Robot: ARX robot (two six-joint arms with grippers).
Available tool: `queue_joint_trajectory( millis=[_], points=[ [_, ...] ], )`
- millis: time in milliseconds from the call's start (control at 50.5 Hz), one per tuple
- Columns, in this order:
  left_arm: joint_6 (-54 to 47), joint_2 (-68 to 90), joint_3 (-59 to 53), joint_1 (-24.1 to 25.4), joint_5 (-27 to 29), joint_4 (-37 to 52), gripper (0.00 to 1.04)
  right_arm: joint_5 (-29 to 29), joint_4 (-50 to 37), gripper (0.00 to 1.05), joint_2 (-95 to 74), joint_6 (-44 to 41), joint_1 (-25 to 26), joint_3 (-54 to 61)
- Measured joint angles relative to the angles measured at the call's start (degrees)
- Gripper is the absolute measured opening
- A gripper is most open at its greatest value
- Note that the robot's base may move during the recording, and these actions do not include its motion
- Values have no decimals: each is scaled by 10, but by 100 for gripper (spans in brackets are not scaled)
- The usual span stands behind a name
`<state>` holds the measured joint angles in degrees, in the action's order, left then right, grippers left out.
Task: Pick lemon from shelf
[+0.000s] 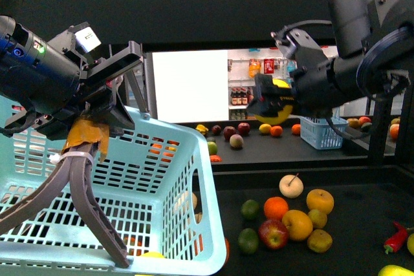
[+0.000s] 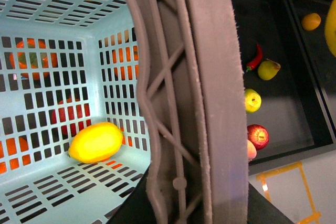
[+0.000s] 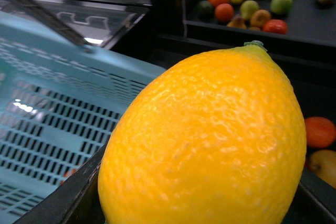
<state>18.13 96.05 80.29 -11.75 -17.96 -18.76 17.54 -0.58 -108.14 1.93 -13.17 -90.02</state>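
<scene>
Your right gripper (image 1: 270,103), at the middle right of the frame, has its jaws closed around the lemon (image 1: 279,113), up in the air above the shelf (image 1: 362,192). Your left gripper (image 1: 97,121) is closed on the grey handle (image 1: 87,185) of the light blue basket (image 1: 155,172). One yellow fruit (image 2: 95,141) lies inside the basket, in a bottom corner.

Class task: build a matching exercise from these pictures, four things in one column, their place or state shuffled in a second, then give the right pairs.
1. right end effector
2. left end effector
3. red chilli
4. small blue basket

a. stands on the further shelf tier
b. shut on a lemon
c. lies on the nearer shelf tier
d. grips the handle of the turquoise basket

Pairs: 1-b, 2-d, 3-c, 4-a.
</scene>
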Motion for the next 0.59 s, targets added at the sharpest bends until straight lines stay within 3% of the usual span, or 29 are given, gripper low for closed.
queue_joint_trajectory(
  millis=[376,594],
  points=[
    [0,0,0,0,0,0,17,5,28,73,10,2,-83,33],
    [0,0,0,0,0,0,17,-11,66,73,-79,3,-112,-59]
  ],
)
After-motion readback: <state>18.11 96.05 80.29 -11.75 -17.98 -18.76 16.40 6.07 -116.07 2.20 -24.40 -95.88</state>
